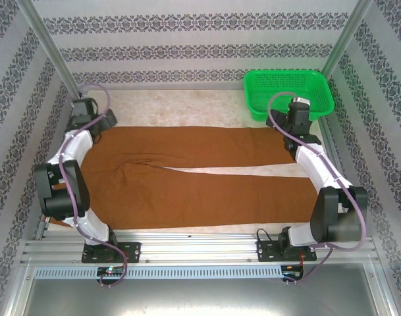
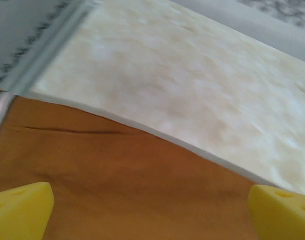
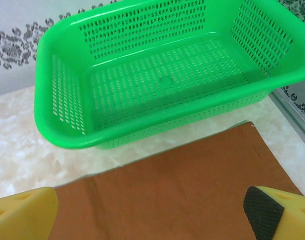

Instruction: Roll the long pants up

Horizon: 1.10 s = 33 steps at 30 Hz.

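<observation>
Long pants (image 1: 187,174) flat, under left hand (image 2: 151,212) — right hand (image 3: 152,212).

Green basket (image 3: 157,125) stands on the pale marbled tabletop (image 3: 27,145). One leg end of the long pants (image 3: 177,195) lies flat just in front of the basket. Right claw (image 3: 152,212) is spread wide over the cloth, nearer than the basket.

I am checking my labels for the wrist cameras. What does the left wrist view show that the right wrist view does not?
Left wrist: a dark slit, like a pocket opening, in the long pants. Right wrist: a green basket just beyond the cloth's edge. Both: the pants on the pale table, under the open left gripper and the open right gripper.
</observation>
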Available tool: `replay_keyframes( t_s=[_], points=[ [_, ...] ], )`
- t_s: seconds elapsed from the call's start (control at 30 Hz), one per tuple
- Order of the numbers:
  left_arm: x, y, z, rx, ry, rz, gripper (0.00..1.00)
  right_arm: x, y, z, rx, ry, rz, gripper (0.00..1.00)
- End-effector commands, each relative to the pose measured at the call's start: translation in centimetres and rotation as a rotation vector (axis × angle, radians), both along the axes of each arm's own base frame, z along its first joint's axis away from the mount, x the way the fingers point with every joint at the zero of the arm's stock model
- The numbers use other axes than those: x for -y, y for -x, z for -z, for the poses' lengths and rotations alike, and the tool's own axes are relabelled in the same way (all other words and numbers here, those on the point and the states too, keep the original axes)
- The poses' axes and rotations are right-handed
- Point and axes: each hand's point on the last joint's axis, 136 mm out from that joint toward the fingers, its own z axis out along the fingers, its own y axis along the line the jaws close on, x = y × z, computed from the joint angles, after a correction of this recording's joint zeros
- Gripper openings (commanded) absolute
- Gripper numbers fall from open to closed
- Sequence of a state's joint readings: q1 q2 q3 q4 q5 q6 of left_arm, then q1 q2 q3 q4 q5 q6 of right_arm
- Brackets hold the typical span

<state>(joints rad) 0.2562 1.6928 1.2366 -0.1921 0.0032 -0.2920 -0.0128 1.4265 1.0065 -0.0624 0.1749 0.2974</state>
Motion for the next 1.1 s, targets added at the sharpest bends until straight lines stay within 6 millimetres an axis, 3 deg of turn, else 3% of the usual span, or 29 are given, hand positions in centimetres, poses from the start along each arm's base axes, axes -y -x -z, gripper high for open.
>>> replay_keyframes(
  t_s=[0.0,0.17,0.33,0.47,0.73,0.93,1.03,1.07],
  points=[
    [-5.0,2.3,3.2,-0.135,0.108,-0.169,1.00,1.1,0.6,2.3,-0.074,-0.090,0.058,0.98],
    [-8.6,1.9,6.6,-0.159,0.255,-0.303,0.98,0.7,-0.2,3.2,-0.092,-0.145,0.059,0.98],
    [-10.2,1.1,9.2,-0.233,0.246,-0.361,0.94,0.4,-0.5,2.9,-0.099,-0.161,0.054,0.98],
    [-10.9,0.5,10.1,-0.250,0.218,-0.360,0.96,0.2,-0.9,2.1,-0.077,-0.170,0.047,0.98],
    [-11.8,-0.1,12.9,-0.344,0.215,-0.369,0.96,-0.8,-1.8,3.4,-0.107,-0.189,0.038,0.98],
    [-12.0,-0.7,13.9,-0.414,0.231,-0.366,1.00,-1.2,-2.4,3.2,-0.098,-0.198,0.033,0.98],
    [-12.0,-0.9,14.4,-0.441,0.245,-0.359,0.93,-1.2,-2.7,3.0,-0.100,-0.197,0.037,0.98],
    [-11.9,-1.0,14.7,-0.453,0.255,-0.354,0.87,-1.1,-2.9,2.8,-0.096,-0.199,0.037,0.98]
  ],
)
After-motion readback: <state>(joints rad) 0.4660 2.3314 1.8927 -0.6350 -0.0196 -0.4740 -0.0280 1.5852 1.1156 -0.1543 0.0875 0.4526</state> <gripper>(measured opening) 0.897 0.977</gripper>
